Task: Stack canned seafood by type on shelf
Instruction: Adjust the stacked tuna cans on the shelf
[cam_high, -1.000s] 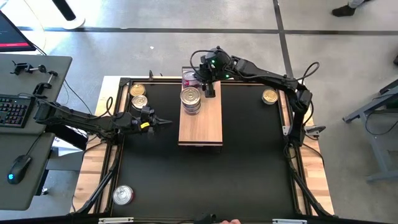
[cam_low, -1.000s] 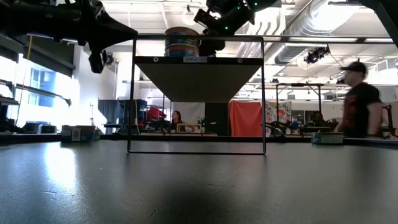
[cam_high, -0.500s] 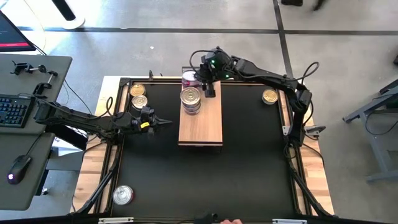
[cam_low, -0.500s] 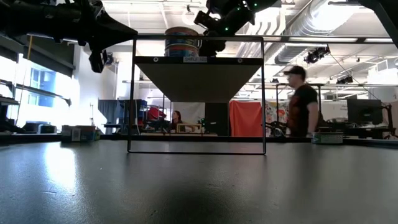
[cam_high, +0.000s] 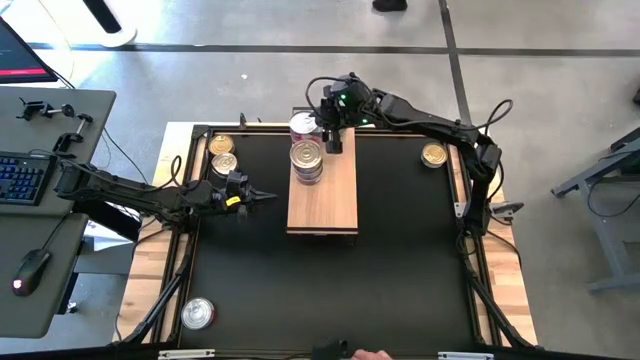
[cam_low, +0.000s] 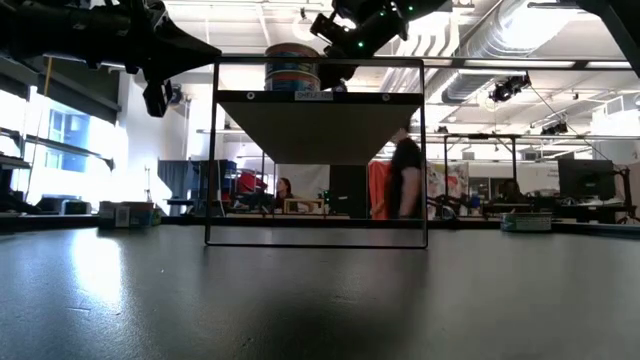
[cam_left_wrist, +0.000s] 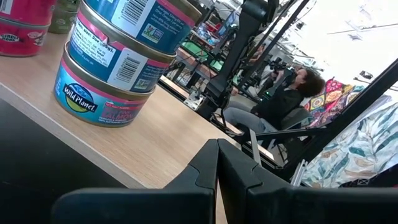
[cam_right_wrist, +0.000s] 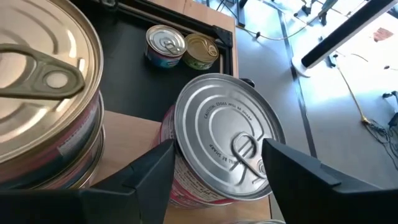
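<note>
Three tins are stacked on the shelf (cam_high: 322, 190), and that blue-labelled stack (cam_high: 307, 161) serves as the landmark. Just beyond it, at the shelf's far end, a red-sided tin (cam_right_wrist: 224, 146) is straddled by the right tool (cam_high: 327, 131), whose fingers are spread wide on either side of its wall; whether the pads are actually pressing the metal cannot be told from the right wrist view. The left tool (cam_high: 262, 196) is held to the left of the stack, off the shelf, with its fingers pressed together at the tips. Further tins lie on the bench: a pair (cam_high: 222, 153) well to the left of the stack, a gold-lidded one (cam_high: 433, 154) well to its right, and a red-sided one (cam_high: 198, 314) far toward the near left corner.

Such a tin is judged to be rigid, fairly dense when full, and unlikely to be dented by the fingers. Its smooth curved wall is probably slippery, so hold is best taken across the full width, low on the side and square to it. The pull-tab should be left untouched. A stack can be toppled by a sideways nudge.
</note>
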